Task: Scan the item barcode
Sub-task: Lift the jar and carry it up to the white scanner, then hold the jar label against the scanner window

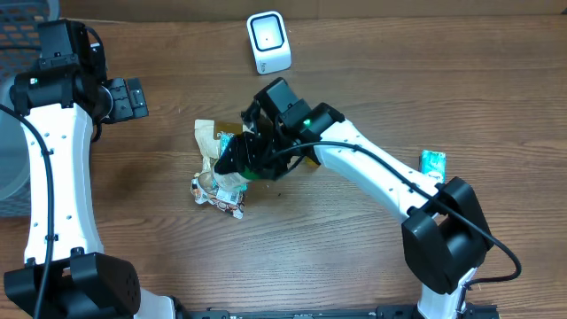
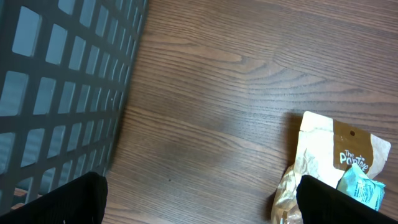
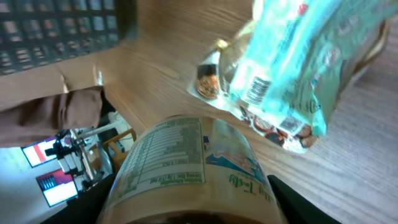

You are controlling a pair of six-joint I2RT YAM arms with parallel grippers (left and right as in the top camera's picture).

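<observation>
My right gripper (image 1: pixel 241 159) is shut on a round jar (image 3: pixel 186 165) with a tan body and a nutrition label; the black fingers (image 3: pixel 93 205) press on both of its sides. From overhead the jar is mostly hidden under the gripper, low over a heap of snack packets (image 1: pixel 220 182). The white barcode scanner (image 1: pixel 268 42) stands at the back of the table, apart from the gripper. My left gripper (image 1: pixel 133 99) hangs open at the far left over bare wood, nothing between its fingers (image 2: pixel 62 202).
A dark mesh basket (image 2: pixel 62 93) stands at the left edge. A beige paper bag (image 2: pixel 336 152) lies by my left gripper's right finger. A teal packet with a barcode (image 3: pixel 283 68) lies in the heap. Another teal packet (image 1: pixel 432 164) lies at the right.
</observation>
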